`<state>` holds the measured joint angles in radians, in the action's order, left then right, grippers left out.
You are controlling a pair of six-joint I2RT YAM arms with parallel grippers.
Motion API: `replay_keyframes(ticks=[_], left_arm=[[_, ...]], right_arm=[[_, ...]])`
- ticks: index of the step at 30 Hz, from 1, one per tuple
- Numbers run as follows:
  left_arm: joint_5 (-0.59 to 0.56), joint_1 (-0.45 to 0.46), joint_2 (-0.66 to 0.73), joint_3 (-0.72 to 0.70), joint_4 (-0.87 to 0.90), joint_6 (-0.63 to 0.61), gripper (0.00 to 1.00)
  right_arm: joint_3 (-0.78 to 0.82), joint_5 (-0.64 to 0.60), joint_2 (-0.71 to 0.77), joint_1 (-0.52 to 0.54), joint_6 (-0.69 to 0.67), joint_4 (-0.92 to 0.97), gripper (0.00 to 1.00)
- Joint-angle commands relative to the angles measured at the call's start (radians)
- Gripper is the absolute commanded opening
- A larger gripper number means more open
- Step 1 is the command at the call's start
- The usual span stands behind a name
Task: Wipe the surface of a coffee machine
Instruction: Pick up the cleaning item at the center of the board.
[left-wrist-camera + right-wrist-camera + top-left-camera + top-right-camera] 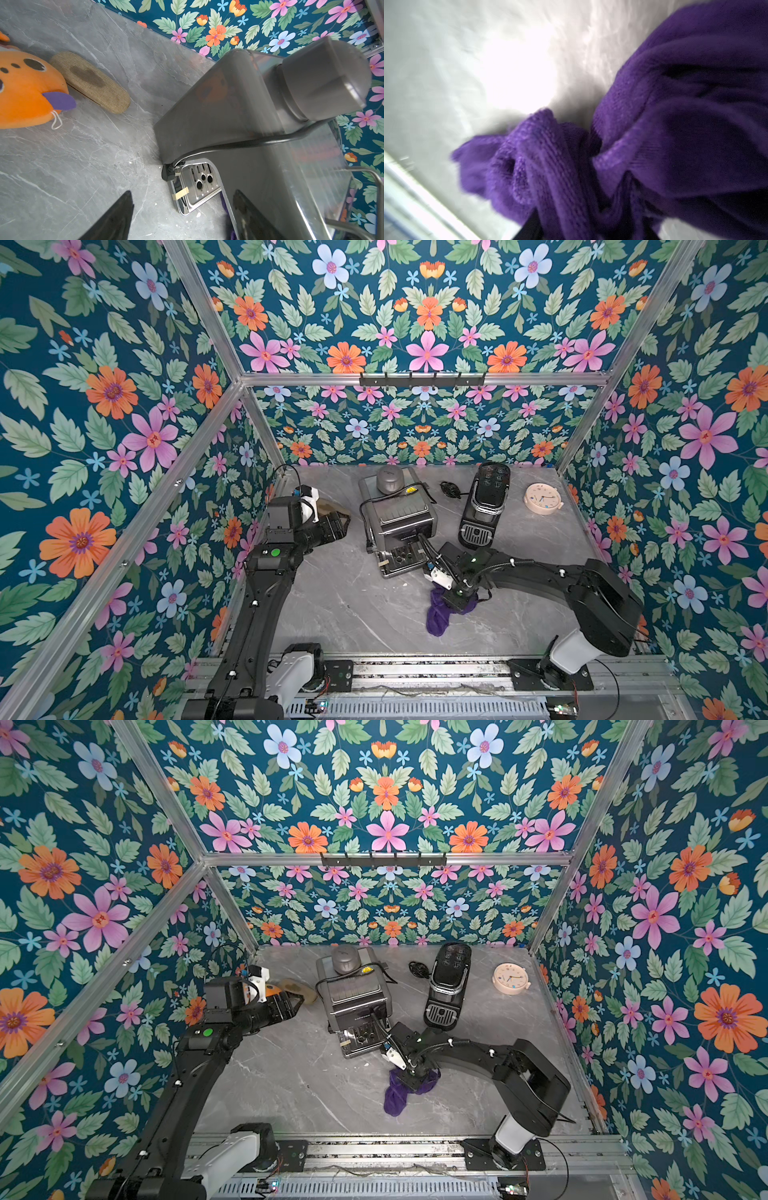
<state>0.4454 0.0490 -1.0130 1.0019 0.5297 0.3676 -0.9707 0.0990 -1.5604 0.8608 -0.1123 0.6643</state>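
Beneath the right gripper (pixel 457 600) (closing on it) bunches the purple cloth (pixel 436 620)

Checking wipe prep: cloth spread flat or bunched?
Bunched. The cloth lies crumpled on the table under the right gripper; the right wrist view shows deep folds.

Steel coffee machine (pixel 399 518) upright — purple cloth (pixel 436 616) bunched in front.

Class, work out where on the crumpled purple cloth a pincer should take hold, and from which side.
The bunched, raised folds at the wider end of the crumpled purple cloth, nearer the silver coffee machine, from straight above: it lies on the grey marble table, and its narrow tail offers less.
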Motion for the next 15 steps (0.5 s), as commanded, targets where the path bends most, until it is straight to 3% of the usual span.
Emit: replay_keyframes(ticks=[1, 4, 7, 15], left_arm=[[-0.011, 0.0, -0.001, 0.014, -0.032, -0.003, 0.75], [-0.012, 0.0, -0.004, 0.024, -0.042, -0.003, 0.73], [-0.01, 0.0, -0.001, 0.035, -0.047, -0.004, 0.72], [0.0, 0.0, 0.0, 0.068, -0.055, -0.023, 0.66]], right_arm=[[-0.039, 0.036, 0.064, 0.001, 0.032, 0.104, 0.31], [-0.129, 0.036, 0.118, 0.001, 0.069, 0.245, 0.23], [-0.216, 0.039, 0.163, 0.001, 0.1, 0.36, 0.09], [-0.539, 0.047, 0.247, 0.002, 0.203, 0.55, 0.03]])
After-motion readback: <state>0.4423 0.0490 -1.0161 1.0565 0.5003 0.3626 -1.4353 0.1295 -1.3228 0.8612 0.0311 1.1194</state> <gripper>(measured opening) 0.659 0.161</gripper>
